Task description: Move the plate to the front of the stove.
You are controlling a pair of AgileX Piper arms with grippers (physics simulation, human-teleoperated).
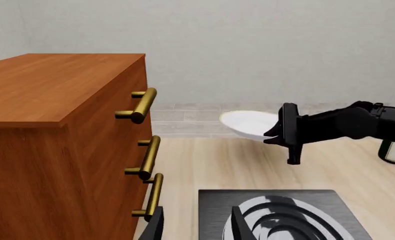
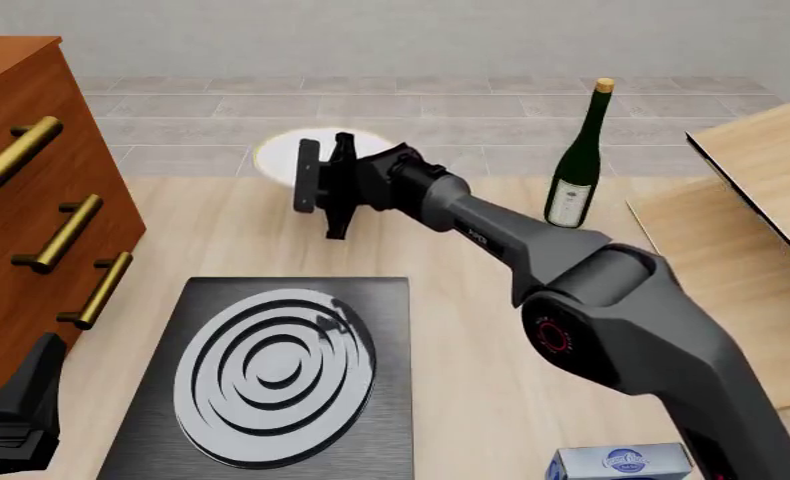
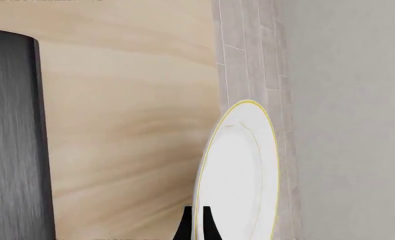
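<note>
Nearest the camera: my left gripper [image 2: 22,410] sits low at the near left corner of the table, its fingers apart and empty, beside the stove [image 2: 268,385].
Stove: a black slab with a silver ring burner, lying flat on the near part of the table, just right of the wooden cabinet [image 2: 28,215].
Right gripper [image 2: 326,186]: my right arm reaches across to the far side of the table; the fingers are closed on the near rim of the plate [image 2: 278,155].
Plate: white with a thin yellow rim, at the far edge of the table beyond the stove; the left wrist view shows it raised off the tabletop.
Wine bottle [image 2: 579,160]: upright, green glass, far right of the plate and well apart from it.
Blue box [image 2: 622,463]: at the near right edge, partly cut off.
</note>
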